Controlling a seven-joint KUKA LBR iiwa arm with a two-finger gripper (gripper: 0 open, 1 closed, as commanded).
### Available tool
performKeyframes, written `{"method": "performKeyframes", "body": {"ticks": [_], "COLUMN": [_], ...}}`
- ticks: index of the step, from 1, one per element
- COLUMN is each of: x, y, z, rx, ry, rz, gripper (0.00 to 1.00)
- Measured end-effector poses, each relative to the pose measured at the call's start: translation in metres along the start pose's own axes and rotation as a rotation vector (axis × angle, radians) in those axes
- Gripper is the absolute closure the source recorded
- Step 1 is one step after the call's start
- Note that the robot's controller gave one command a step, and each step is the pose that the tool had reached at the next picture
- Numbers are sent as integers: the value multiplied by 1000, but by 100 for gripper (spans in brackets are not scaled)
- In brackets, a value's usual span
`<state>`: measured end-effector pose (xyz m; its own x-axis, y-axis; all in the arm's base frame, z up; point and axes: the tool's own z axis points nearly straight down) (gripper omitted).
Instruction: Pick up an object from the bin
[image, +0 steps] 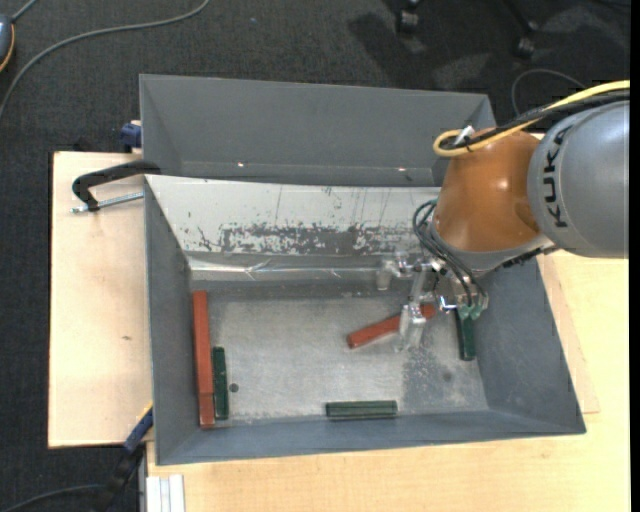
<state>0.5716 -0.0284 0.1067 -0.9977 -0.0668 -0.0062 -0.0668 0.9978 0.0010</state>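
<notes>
My gripper (413, 325) hangs low in the right half of the bin, under the arm's orange cover. It is right over a red-orange bar (372, 336) that lies slanted on the bin floor, and its metal tip crosses the bar's right part. A short dark green stick (466, 338) stands close to the gripper's right, near the right wall.
A long red stick (203, 355) lies along the left wall with a dark green stick (220, 383) beside it. Another dark green bar (361, 408) lies flat at the front wall. The arm reaches in from the right over the bin's rim.
</notes>
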Motion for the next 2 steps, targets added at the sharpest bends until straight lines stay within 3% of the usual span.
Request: {"method": "performKeyframes", "body": {"ticks": [1,2], "x": [-28,-17], "y": [19,9], "z": [37,36], "rx": [-1,0], "ry": [1,4], "rz": [-143,-222], "gripper": [0,0]}}
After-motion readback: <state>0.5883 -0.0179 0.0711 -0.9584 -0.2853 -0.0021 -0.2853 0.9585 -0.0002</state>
